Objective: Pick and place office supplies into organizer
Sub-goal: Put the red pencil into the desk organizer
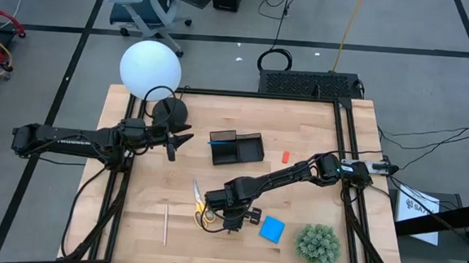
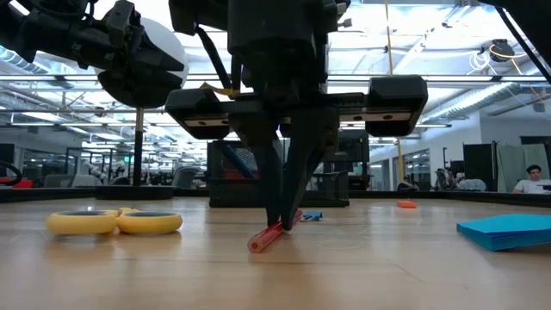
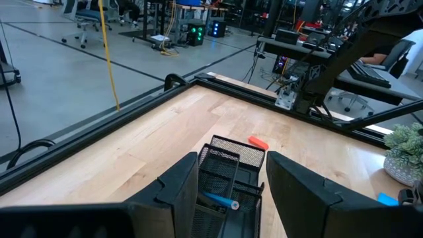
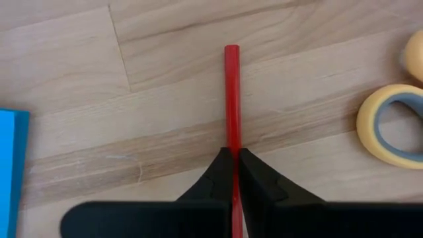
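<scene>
My right gripper (image 4: 234, 162) stands low over the table's near middle (image 1: 233, 219), shut on a thin red pen (image 4: 232, 99). The yellow-handled scissors (image 1: 200, 206) lie flat just to its left, and the blue notepad (image 1: 272, 228) lies flat to its right. The black organizer (image 1: 236, 147) stands at the table's middle with a blue pen (image 3: 218, 198) inside. A red eraser (image 1: 285, 157) lies to the organizer's right. A pale wooden pencil (image 1: 165, 225) lies near the left front. My left gripper (image 1: 177, 140) hovers open, left of the organizer. My right gripper pinches the red pen between its two fingertips (image 2: 280, 220), coming from above and pointing down, with the fingers across the pen. The hold is partway along the shaft (image 4: 232, 149). The pen lies on the wood, its free end (image 2: 256, 245) on the table.
A green spiky plant ball (image 1: 318, 245) sits at the near right corner. A lamp with a white globe (image 1: 150, 69) and a round black base (image 1: 170, 111) stands at the far left, close to my left arm. Black frame rails (image 1: 343, 154) border the table.
</scene>
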